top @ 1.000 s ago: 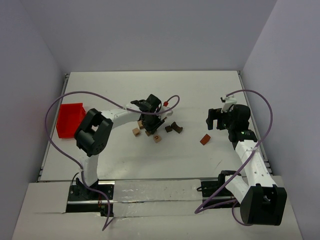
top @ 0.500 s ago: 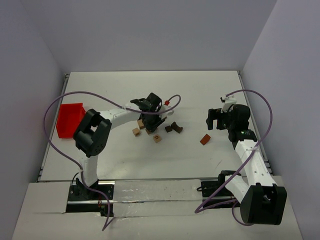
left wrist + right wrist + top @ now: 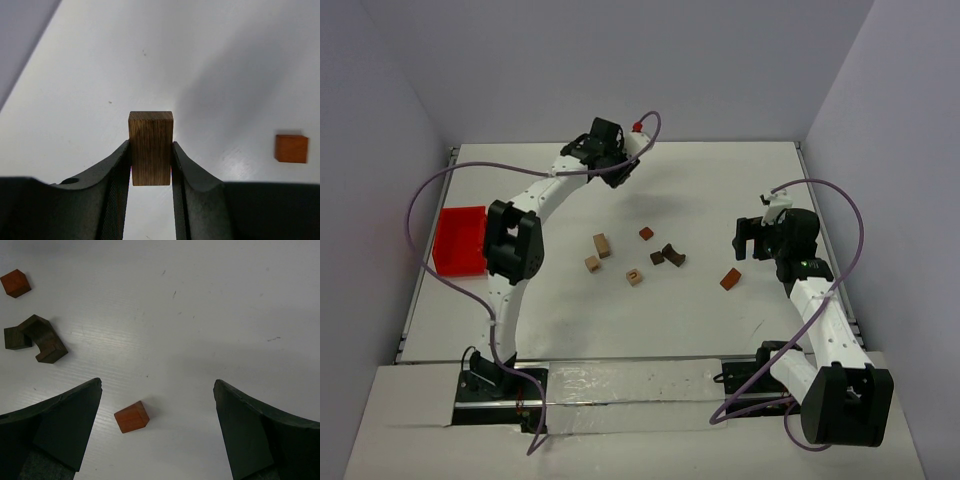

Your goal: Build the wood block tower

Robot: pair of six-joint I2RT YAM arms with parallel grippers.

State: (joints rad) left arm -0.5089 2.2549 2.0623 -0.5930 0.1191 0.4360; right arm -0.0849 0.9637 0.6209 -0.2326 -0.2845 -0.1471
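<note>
My left gripper hangs over the far part of the table, shut on a medium-brown wood block that stands upright between its fingers. A reddish cube lies on the table to its right. The other blocks lie loose at mid-table: a tan block, a tan cube, a tan piece with a hole, a reddish cube and two dark brown pieces. No blocks are stacked. My right gripper stands open above a reddish block, not touching it.
A red bin sits at the table's left edge. Purple cables loop from both arms. In the right wrist view a dark brown arch, a dark cube and a reddish cube lie to the left.
My left arm has lifted away from the cluster of blocks and swung to the far side of the table, carrying the brown block. The right arm has not moved.
</note>
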